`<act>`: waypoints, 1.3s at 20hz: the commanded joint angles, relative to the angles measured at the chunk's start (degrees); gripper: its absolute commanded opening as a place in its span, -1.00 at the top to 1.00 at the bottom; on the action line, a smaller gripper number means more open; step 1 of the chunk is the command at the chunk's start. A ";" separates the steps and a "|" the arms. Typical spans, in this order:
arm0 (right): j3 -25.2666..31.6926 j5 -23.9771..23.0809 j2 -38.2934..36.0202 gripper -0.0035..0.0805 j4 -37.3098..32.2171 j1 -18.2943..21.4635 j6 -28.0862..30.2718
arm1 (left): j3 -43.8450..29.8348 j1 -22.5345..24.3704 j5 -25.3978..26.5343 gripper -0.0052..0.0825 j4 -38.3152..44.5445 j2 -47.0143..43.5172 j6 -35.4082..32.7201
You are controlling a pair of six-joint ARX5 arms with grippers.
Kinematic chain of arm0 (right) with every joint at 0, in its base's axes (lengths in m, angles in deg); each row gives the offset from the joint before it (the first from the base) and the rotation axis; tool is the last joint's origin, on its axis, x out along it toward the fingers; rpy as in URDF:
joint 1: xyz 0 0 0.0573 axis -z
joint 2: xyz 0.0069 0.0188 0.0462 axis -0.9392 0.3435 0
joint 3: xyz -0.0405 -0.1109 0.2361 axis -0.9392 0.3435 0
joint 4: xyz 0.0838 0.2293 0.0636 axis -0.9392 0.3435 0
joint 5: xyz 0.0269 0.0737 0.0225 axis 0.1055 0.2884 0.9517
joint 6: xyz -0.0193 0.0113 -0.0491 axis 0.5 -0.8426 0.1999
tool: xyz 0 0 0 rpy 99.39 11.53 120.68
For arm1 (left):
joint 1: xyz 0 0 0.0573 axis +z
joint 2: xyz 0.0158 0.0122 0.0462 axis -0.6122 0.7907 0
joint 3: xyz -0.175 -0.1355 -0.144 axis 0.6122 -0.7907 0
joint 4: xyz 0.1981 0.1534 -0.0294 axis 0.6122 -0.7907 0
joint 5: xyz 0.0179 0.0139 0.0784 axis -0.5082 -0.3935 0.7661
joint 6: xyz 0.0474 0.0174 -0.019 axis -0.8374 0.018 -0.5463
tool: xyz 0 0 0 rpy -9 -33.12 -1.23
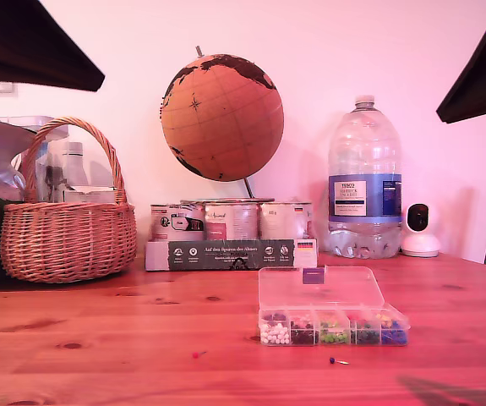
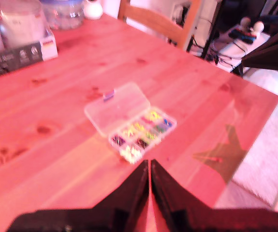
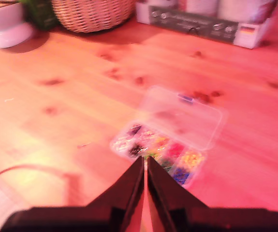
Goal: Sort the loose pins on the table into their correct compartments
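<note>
Exterior view: the clear plastic lidded box [image 1: 334,313] stands open on the reddish-brown pine table [image 1: 99,338], its row of small compartments [image 1: 334,329] holding white, dark, green, mixed and blue pin heaps. Two loose pins lie on the bare wood in front of it, the tiny red-headed pin [image 1: 198,354] off toward the exterior view's left and the blue-headed pin with a thin metal needle [image 1: 337,361] just before the box. Both arms hang high above the table. In the first wrist view, the first gripper [image 2: 150,170] has its dark fingers pressed together with nothing between them, the box ahead of its tips. In the second wrist view, the second gripper [image 3: 145,166] is likewise pressed together and empty, the box just beyond its tips and a faint pin [image 3: 84,144] well off to one side
</note>
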 commanded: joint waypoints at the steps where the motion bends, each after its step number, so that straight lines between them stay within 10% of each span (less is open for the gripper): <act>1: -0.66 1.36 0.52 0.95 1.44 -0.26 -0.02 | 1.14 0.00 -1.14 0.94 -2.27 0.28 0.15; 9: -5.88 13.29 8.11 0.95 7.48 -0.26 -0.04 | 1.77 0.00 -1.44 0.94 -14.97 1.75 -2.69; 15: -11.82 13.92 20.09 0.95 11.04 -0.28 1.84 | 1.77 0.00 -1.44 0.93 -16.13 1.77 -5.88; 21: -18.86 18.05 33.22 0.95 19.71 -0.63 15.41 | 1.75 0.00 -1.44 0.94 -15.74 1.77 -5.86; 26: -19.15 21.00 35.41 0.95 18.10 -0.61 13.14 | 1.77 0.00 -1.44 0.94 -14.71 1.77 -5.81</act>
